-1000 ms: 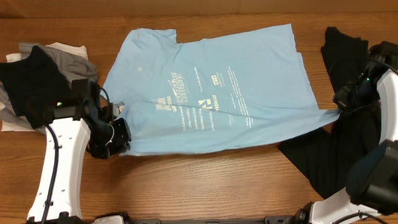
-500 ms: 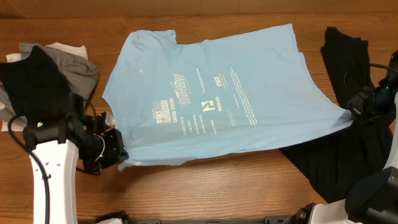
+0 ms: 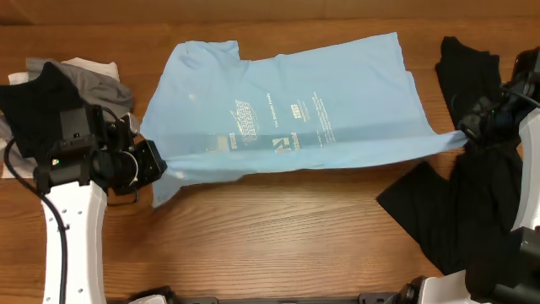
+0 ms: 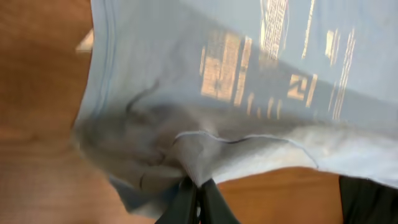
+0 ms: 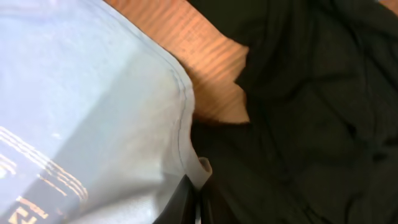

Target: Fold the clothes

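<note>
Left wrist cam, closest in: L gripper [image 4: 196, 198] is pinched tight on a bunched corner of the light-blue T-shirt [image 4: 186, 93], with cloth hanging from the fingers. Right wrist cam, same story: R gripper [image 5: 196, 200] is clamped on the opposite hem corner, with the black garment [image 5: 311, 93] just beside it. On overhead, vs a sec ago, the near hem has come up off the table [image 3: 278, 245] and travelled away from me. It's now stretched taut between both arms across the shirt's middle, hiding the lower rows of white print. I read that as mid-fold, near half going over the far half, which lies flat toward the back edge. A loose flap droops below the L grip and may crease. In the way: the black garment sprawls around the R arm and could get dragged along. Far left, the pile [image 3: 51, 110] of black, grey and white clothes sits behind the L arm, near the shirt's edge.
</note>
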Controlling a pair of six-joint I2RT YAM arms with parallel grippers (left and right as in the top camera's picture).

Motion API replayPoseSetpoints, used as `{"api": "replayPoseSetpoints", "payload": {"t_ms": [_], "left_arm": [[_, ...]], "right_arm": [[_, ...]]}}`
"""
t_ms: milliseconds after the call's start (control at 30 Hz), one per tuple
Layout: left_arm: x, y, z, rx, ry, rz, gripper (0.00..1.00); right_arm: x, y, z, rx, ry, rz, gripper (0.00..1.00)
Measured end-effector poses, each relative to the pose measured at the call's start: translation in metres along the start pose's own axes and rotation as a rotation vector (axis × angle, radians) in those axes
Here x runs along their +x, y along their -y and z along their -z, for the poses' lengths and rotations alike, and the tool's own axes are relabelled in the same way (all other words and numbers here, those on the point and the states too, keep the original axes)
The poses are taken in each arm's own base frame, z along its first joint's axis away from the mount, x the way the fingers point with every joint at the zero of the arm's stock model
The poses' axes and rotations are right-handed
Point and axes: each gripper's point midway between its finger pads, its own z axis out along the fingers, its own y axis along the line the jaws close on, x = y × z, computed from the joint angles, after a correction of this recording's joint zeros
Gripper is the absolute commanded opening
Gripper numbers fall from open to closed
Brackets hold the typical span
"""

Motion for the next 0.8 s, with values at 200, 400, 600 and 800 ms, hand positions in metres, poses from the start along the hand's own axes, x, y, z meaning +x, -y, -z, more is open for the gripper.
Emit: {"api": "replayPoseSetpoints", "payload": {"t_ms": [200, 400, 600, 800], "left_arm": [[-0.026, -0.005, -0.027, 0.001, 0.012, 0.047, 0.06], [-0.049, -0.012, -0.063, 0.010, 0.006, 0.068, 0.06], [-0.073, -0.014, -0.090, 0.025, 0.047, 0.046, 0.08], [-0.088, -0.011, -0.121, 0.041, 0.066, 0.008, 0.10]], "right_arm": [[-0.012, -0.010, -0.015, -0.034, 0.009, 0.005, 0.04], [-0.026, -0.034, -0.050, -0.054, 0.012, 0.047, 0.04], [-0.044, -0.065, -0.061, -0.108, 0.088, 0.095, 0.04], [-0.056, -0.071, -0.068, -0.126, 0.126, 0.096, 0.07]]}}
